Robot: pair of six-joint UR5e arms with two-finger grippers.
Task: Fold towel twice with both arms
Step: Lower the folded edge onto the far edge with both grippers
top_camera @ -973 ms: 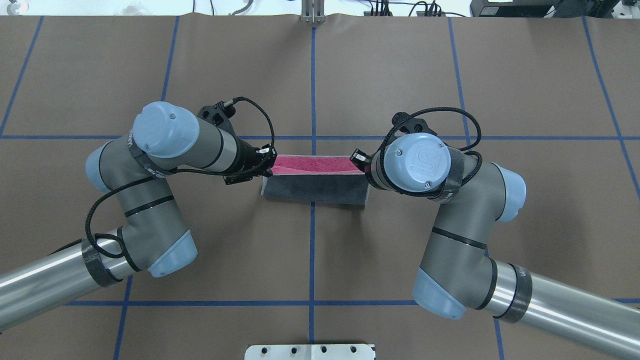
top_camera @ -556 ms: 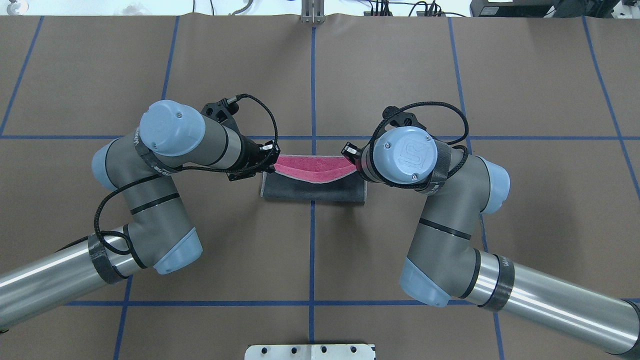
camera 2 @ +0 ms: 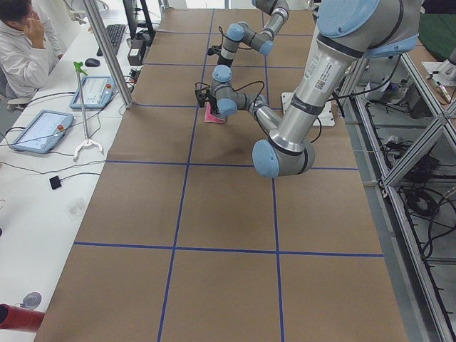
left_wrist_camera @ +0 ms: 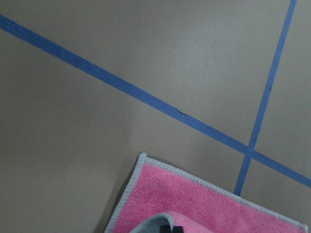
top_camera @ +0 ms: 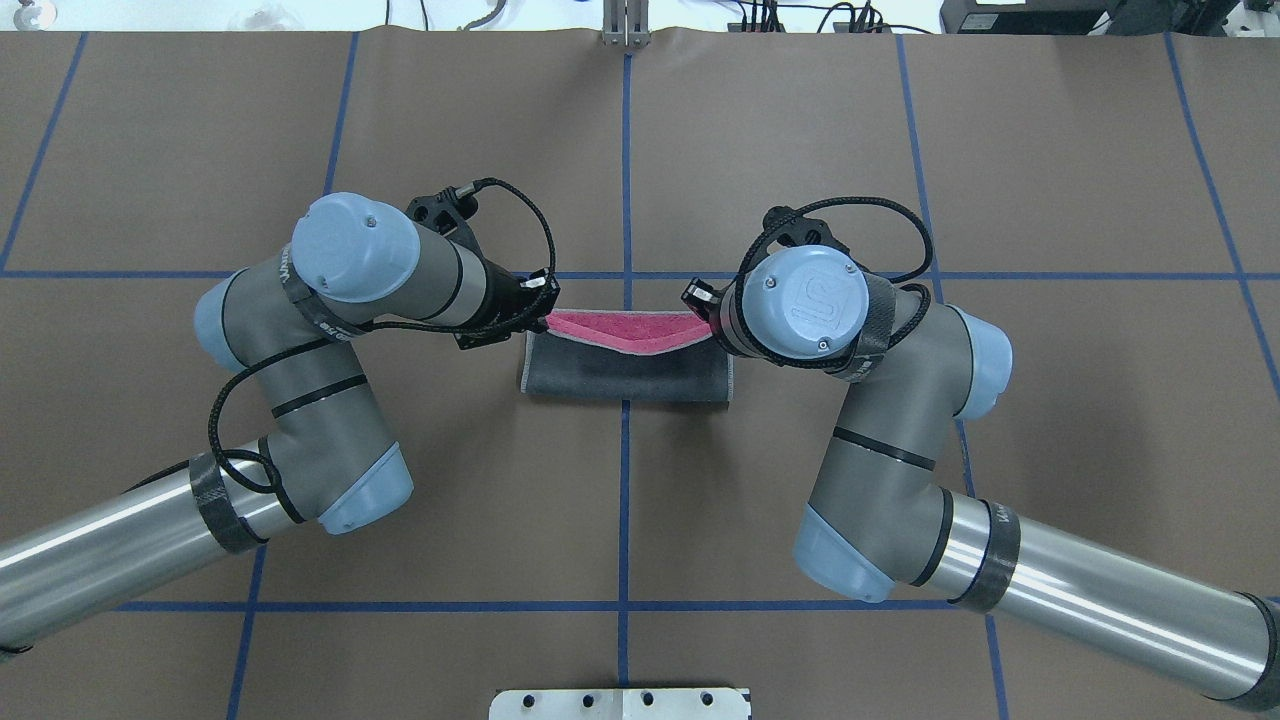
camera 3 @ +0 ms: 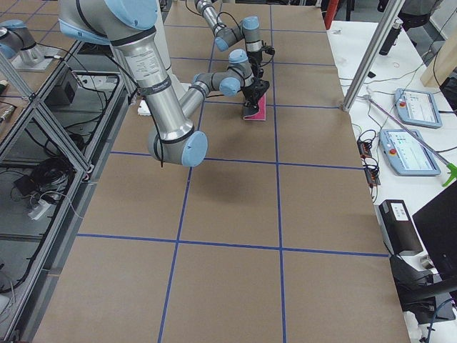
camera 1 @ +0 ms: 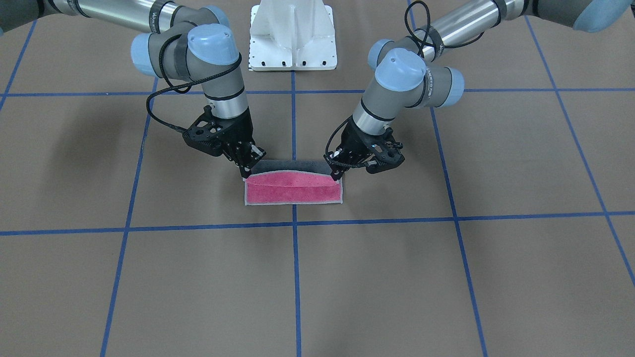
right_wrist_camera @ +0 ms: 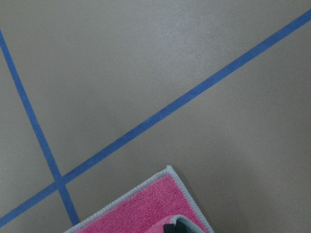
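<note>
Item: towel (camera 1: 292, 196), small terry square, pink face up, lying on the table (camera 1: 149, 277) by a crossing of blue tape lines (camera 1: 296, 277), between both grippers.
Condition: robot-side edge lifted and turned over, dark grey back outward; raised hem sagging at the middle.
Left gripper (camera 1: 336, 173): clamped on one raised corner.
Right gripper (camera 1: 246, 172): clamped on the opposite raised corner.
Step in hand: judged the first of two folds, with the raised edge bound for the far hem.
Handling advised: equal, level travel of both corners; slight outward pull to remove the sag; corners laid square on the far corners, edging on edging; release only once flat.
Risk: uneven pace likely to skew the crease; soft terry prone to bunching.
</note>
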